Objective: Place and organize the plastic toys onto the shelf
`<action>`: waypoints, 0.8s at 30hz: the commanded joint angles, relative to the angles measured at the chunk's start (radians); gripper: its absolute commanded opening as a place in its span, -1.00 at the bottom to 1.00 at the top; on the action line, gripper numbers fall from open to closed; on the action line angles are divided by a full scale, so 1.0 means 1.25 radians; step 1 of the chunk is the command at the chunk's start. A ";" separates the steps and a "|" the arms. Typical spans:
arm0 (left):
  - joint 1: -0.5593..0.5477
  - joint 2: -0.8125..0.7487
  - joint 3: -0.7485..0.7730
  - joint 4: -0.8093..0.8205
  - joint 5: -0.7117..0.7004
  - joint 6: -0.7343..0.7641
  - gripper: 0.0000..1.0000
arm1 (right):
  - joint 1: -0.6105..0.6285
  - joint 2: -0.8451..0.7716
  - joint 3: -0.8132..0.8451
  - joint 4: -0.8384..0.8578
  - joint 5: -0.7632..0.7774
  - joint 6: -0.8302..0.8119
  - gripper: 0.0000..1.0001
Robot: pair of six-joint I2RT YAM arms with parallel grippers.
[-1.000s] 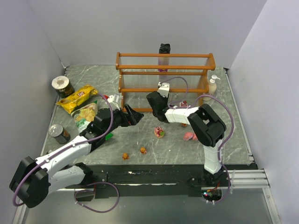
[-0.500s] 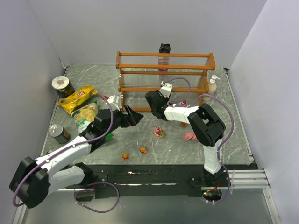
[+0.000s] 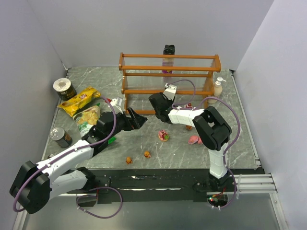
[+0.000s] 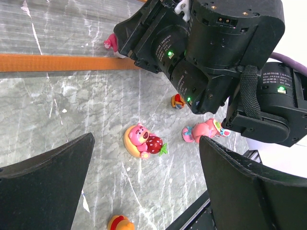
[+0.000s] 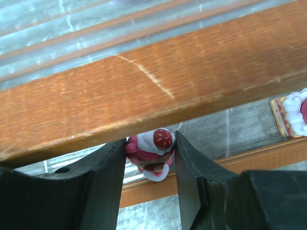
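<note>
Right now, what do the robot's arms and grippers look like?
The left arm and right arm are white tubes joined by chunky, round black motors. A thin purple cable loops along each one. The left gripper and right gripper have flat, black, wedge-shaped fingers. The left wrist view shows tiny green lights and small white lettering on the right arm's motors.

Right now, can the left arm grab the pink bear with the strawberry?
Probably yes. The left gripper hangs open, pointed toward the pink bear, with only bare table between them.
</note>
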 commanded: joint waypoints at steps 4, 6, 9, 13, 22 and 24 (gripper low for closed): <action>0.005 -0.011 -0.001 0.011 0.010 0.006 0.93 | -0.017 0.022 -0.043 -0.085 -0.035 -0.048 -0.36; 0.006 -0.010 0.001 0.011 0.010 0.005 0.93 | -0.016 0.022 -0.046 -0.074 -0.043 -0.061 -0.37; 0.006 -0.008 0.002 0.010 0.010 0.006 0.93 | -0.014 0.024 -0.043 -0.077 -0.046 -0.069 -0.38; 0.007 -0.008 0.002 0.008 0.010 0.006 0.93 | -0.012 0.022 -0.047 -0.061 -0.069 -0.082 -0.41; 0.009 -0.014 -0.001 0.008 0.011 0.005 0.93 | -0.014 0.025 -0.043 -0.061 -0.074 -0.082 -0.47; 0.009 -0.016 -0.001 0.007 0.011 0.006 0.93 | -0.014 0.021 -0.056 -0.056 -0.080 -0.091 -0.43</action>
